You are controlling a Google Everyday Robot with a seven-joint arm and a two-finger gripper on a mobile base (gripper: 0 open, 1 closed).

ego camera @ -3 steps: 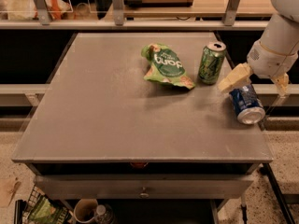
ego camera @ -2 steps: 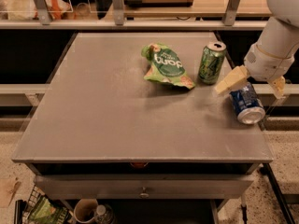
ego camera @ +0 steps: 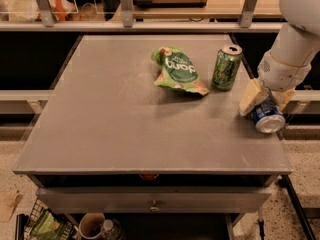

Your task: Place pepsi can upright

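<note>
End effector (ego camera: 267, 99) at mid-right of frame, closing round the pepsi can (ego camera: 269, 120), has dipped a touch lower vs a sec ago. Can still tilted, silver end toward us, by tabletop (ego camera: 125, 129) right edge. Not upright yet.

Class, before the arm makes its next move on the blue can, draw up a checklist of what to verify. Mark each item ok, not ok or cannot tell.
1. Pepsi can upright: not ok. It lies on its side, a silver end facing the camera.
2. Gripper at the pepsi can: ok. It sits right over it, at the table's right side.
3. Firm hold on the pepsi can: cannot tell.
4. Pepsi can well inside the table: not ok. It is close to the right edge.
5. Green can out of the way: ok. It stands upright, apart from the pepsi can.
6. Snack bag out of the way: ok. It lies left of the green can.
</note>
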